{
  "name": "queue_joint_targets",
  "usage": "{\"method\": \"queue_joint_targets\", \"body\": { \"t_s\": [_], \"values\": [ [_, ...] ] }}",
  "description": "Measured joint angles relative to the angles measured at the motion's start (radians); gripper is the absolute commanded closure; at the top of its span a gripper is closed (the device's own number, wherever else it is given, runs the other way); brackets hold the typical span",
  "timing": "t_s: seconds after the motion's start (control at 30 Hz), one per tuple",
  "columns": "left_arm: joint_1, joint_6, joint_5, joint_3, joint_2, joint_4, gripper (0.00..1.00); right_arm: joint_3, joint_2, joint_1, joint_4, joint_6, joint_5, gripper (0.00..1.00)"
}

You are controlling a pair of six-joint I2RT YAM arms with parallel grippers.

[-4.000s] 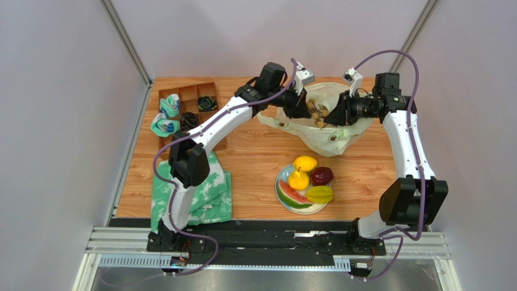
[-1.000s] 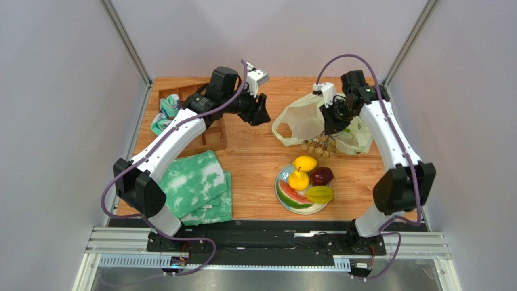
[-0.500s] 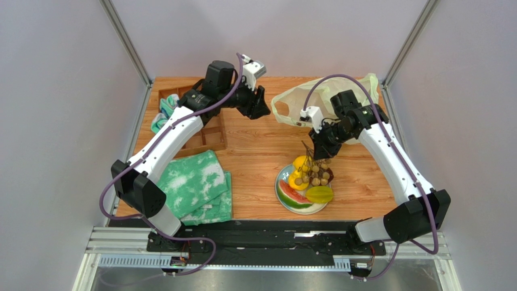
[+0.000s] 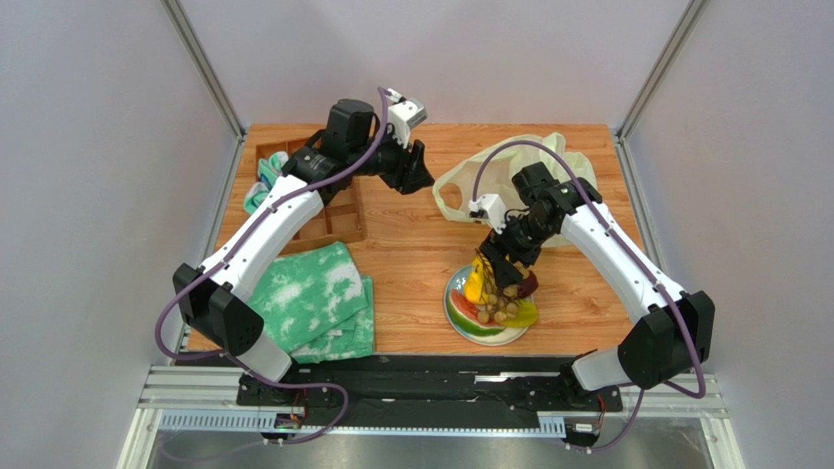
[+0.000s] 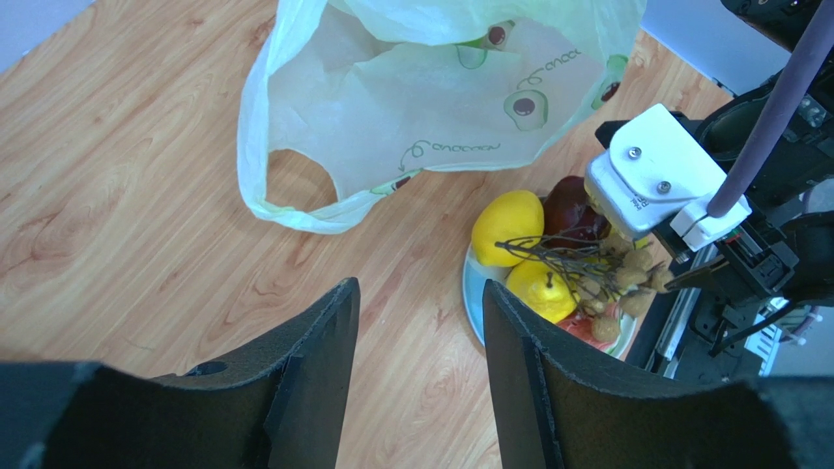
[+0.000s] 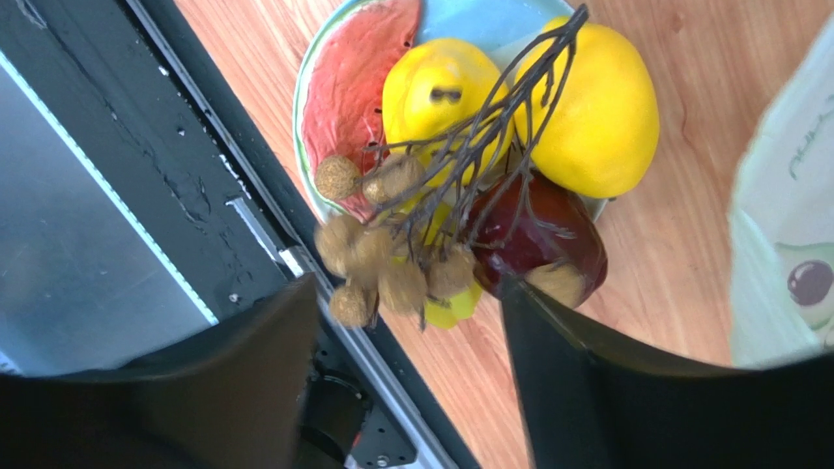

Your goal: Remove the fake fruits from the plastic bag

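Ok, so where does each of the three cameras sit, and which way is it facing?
Top external: fixed above and behind the arm bases, looking down on the table; both whole arms show.
Left wrist: on the left arm, looking down past the left pincer at the plastic bag.
Right wrist: on the right arm, looking straight down through the right pincer at the bunch of brown balls.
Shared: all three views show the plate.
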State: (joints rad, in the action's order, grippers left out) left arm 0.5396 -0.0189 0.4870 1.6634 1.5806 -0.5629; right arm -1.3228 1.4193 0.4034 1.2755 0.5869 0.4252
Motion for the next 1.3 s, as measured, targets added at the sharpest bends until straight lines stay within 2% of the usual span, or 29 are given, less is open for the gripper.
{"method": "queue_joint_targets", "body": {
  "t_s": [0.07, 0.13, 0.17, 0.37, 0.47, 0.7, 0.9, 1.0, 1.07, 1.1, 1.13, 1.2, 1.3],
  "values": [
    [0.0, 0.001, 0.0, 0.0, 0.0, 0.001, 0.32, -0.003, 0.0, 0.0, 0.005, -0.001, -0.009, 0.0],
    [0.0, 0.002, -0.004, 0.0, 0.002, 0.001, 0.19, -0.017, 0.0, -0.003, 0.01, -0.008, -0.019, 0.0],
    [0.0, 0.001, -0.009, 0.0, 0.005, 0.002, 0.17, -0.041, -0.001, -0.008, 0.017, -0.012, -0.02, 0.0],
    [-0.006, -0.044, -0.055, 0.006, 0.079, 0.006, 0.18, -0.185, -0.017, -0.032, -0.017, -0.066, -0.017, 0.0],
    [-0.015, -0.105, -0.047, 0.007, 0.139, 0.006, 0.19, -0.214, -0.003, -0.033, -0.069, -0.101, -0.073, 0.0],
    [-0.026, -0.191, -0.02, -0.048, 0.154, 0.021, 0.2, -0.221, 0.089, -0.04, -0.21, -0.118, -0.392, 0.0],
    [-0.026, -0.202, -0.009, -0.112, 0.098, 0.042, 0.2, -0.228, 0.089, -0.039, -0.287, -0.068, -0.581, 0.0],
    [-0.026, -0.204, 0.001, -0.124, 0.071, 0.05, 0.2, -0.202, 0.089, -0.037, -0.323, -0.031, -0.633, 0.16],
    [-0.026, -0.208, 0.001, -0.124, 0.067, 0.055, 0.17, -0.167, 0.099, -0.037, -0.352, 0.006, -0.666, 0.9],
    [-0.026, -0.21, 0.0, -0.124, 0.067, 0.058, 0.14, -0.159, 0.113, -0.037, -0.36, 0.029, -0.685, 1.0],
    [-0.026, -0.212, -0.004, -0.124, 0.067, 0.06, 0.01, -0.158, 0.132, -0.037, -0.364, 0.04, -0.697, 1.0],
    [-0.026, -0.222, -0.031, -0.126, 0.067, 0.059, 0.01, -0.187, 0.194, -0.037, -0.365, 0.052, -0.711, 1.0],
    [-0.026, -0.227, -0.091, -0.126, 0.067, 0.056, 0.01, -0.335, 0.306, -0.037, -0.312, 0.055, -0.669, 1.0]
  ]
}}
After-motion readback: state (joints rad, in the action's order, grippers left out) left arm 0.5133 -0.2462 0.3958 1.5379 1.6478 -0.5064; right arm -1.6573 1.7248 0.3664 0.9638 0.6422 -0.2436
